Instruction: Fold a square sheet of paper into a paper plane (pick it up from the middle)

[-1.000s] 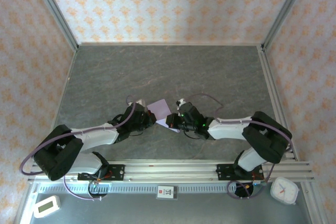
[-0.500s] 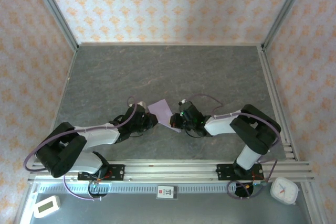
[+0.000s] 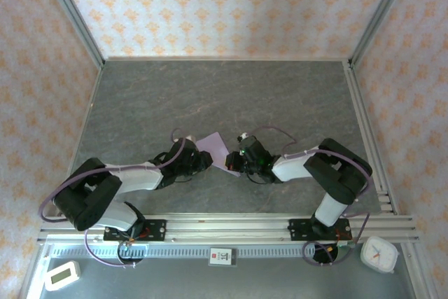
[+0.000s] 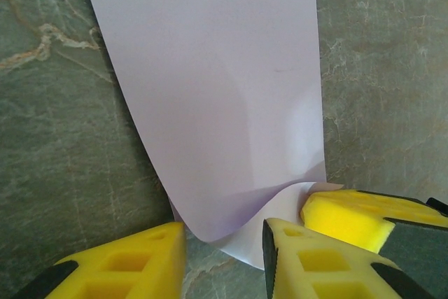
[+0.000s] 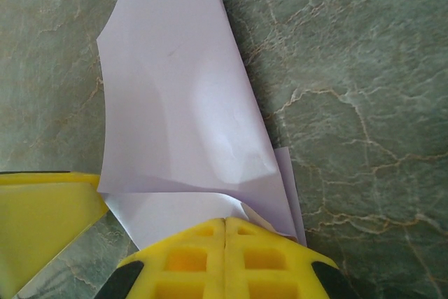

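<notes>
The pale lilac sheet of paper (image 3: pixel 215 148) lies on the grey marbled table between both grippers, its near part folded over in a loose curl (image 4: pixel 231 138). My left gripper (image 4: pixel 224 232) is open, its yellow fingers (image 4: pixel 119 264) on either side of the curl's rounded edge. My right gripper (image 5: pixel 225 220) is shut, fingers pressed together at the near edge of the paper (image 5: pixel 182 124), with the layers running in under the tips. In the top view the left gripper (image 3: pixel 202 160) and the right gripper (image 3: pixel 235 162) meet at the sheet's near corners.
Patterned walls close in the table on three sides. A metal rail (image 3: pixel 224 227) carries both arm bases along the near edge. A small white timer (image 3: pixel 61 275) and a white clock (image 3: pixel 379 253) lie in front of it.
The right arm has drawn its elbow in toward the middle. The right gripper has shifted slightly at the sheet's near edge, and the left elbow has shifted a little right.
</notes>
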Action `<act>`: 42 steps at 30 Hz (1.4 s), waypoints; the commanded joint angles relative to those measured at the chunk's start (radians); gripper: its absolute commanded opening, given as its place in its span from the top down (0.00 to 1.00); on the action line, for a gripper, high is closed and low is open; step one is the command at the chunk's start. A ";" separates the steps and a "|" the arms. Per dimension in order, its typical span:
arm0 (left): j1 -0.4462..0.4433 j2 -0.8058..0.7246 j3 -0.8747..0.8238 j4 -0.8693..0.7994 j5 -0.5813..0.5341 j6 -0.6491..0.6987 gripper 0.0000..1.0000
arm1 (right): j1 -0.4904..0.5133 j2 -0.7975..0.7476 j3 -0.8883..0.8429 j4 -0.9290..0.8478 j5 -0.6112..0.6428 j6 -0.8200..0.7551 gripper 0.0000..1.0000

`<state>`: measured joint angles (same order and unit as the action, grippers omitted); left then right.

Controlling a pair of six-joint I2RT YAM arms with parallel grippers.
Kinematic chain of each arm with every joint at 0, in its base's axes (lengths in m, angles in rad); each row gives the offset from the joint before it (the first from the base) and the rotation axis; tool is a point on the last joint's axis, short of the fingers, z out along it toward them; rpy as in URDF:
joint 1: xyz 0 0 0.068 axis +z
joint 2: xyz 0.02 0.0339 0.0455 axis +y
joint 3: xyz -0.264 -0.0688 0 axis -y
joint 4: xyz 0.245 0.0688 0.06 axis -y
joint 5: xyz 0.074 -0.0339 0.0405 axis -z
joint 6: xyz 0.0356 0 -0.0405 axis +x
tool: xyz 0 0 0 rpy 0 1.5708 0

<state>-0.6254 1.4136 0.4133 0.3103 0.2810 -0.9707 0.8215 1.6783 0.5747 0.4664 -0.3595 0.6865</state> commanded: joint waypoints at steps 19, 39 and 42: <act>0.012 -0.030 0.040 0.007 0.009 -0.050 1.00 | -0.004 -0.145 -0.011 -0.049 -0.008 -0.091 0.84; 0.010 -0.123 0.037 -0.081 0.003 -0.319 1.00 | 0.215 -0.233 0.046 -0.274 0.394 -0.306 0.56; 0.010 -0.111 0.041 -0.080 0.013 -0.317 1.00 | 0.218 -0.205 0.061 -0.270 0.395 -0.322 0.55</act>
<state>-0.6209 1.2900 0.4267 0.2562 0.2817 -1.2755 1.0317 1.4540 0.6022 0.2153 -0.0284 0.4057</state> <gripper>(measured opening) 0.062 0.444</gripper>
